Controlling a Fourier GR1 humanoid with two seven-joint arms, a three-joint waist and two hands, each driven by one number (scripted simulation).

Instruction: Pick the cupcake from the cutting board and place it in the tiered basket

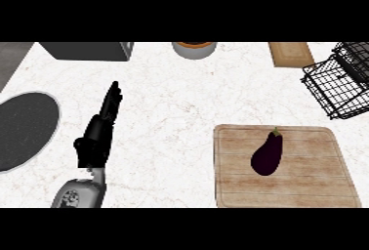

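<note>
Cutting board [302, 193]: wooden, pale, lower right of the counter [187, 97], lying flat
On the board: one eggplant [267, 152], dark purple, glossy, stem toward the far edge; no cupcake there
Cupcake: not to be seen anywhere in view; whether inside the basket cannot be told, since only part of the basket shows
Tiered basket [338, 85]: black wire, at the right edge beyond the board, partly cut off by the frame
Handling, judged: eggplant likely smooth and slippery, fairly stiff, moderate in weight, best taken across the thick belly rather than by the stem; a cupcake would be light, soft and crushable, best held low by the wrapper, clear of the top
Left hand [97, 136]: left of centre, well apart from the board, fingers straight and pressed together, pointing away, holding nothing
Right hand: not in view
Other items: dark round plate [22, 129] at the left edge; grey box [86, 50], small pot [194, 49] and a wooden block [291, 52] along the far edge
</note>
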